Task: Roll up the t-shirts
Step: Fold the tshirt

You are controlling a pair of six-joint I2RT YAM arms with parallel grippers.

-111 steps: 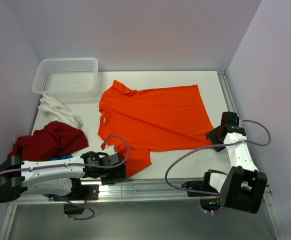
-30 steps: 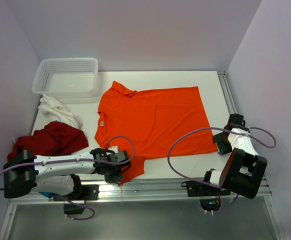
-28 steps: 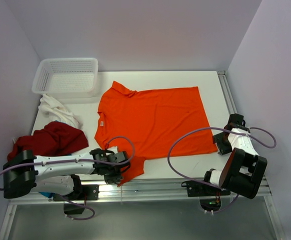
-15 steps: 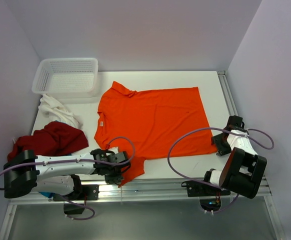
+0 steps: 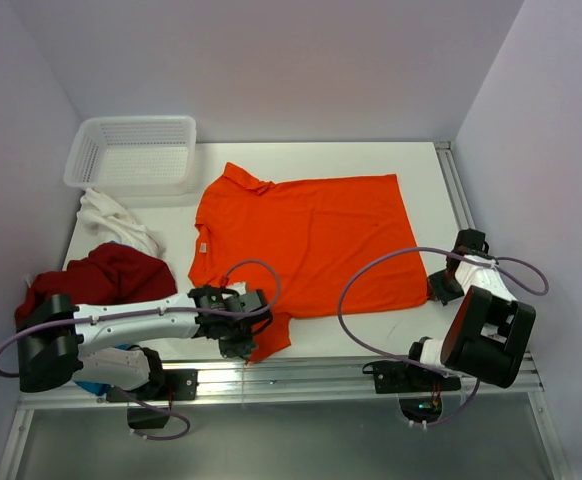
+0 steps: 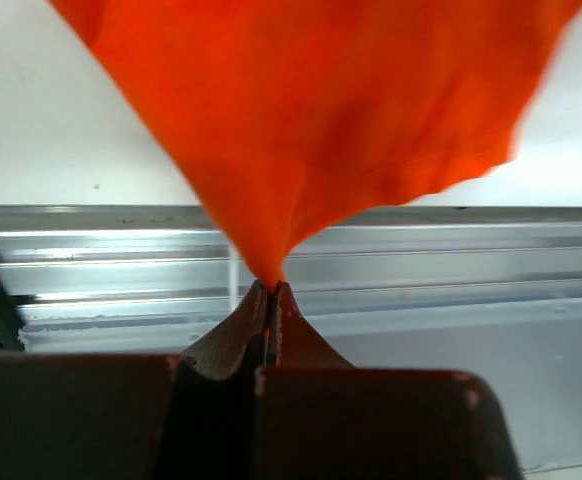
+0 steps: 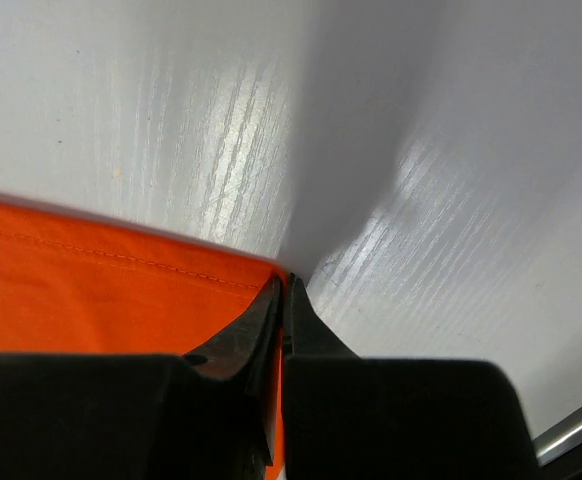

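- The orange t-shirt (image 5: 306, 240) lies spread flat in the middle of the table (image 5: 426, 165), collar toward the left of the top view and hem toward the right.
- My left claw (image 5: 245, 343) is clamped on the shirt's near sleeve at the lower centre-left. In the wrist view the cloth rises in a taut cone straight out of the closed tips (image 6: 271, 292).
- My right claw (image 5: 437, 290) sits at the lower right of the shirt with its jaws together on the near hem corner. In its wrist view the stitched edge runs right into the tips (image 7: 283, 280). I judge the bite thin, only the very corner.
- I read the step as taking the near edge at both ends, ready to fold or roll it toward the far side.
- To do it well, I would lift both ends together and only slightly, keeping the edge between them straight so the cloth does not sag or twist.
- I would move the right side gently, since that small pinch could slip under a hard pull.
- I would carry the edge evenly up-frame, so the sleeve tucks inside rather than sticking out.
- The dark red t-shirt (image 5: 101, 280), white t-shirt (image 5: 116, 220) and basket (image 5: 136, 122) sit well to the left, so my left arm should stay clear of them.
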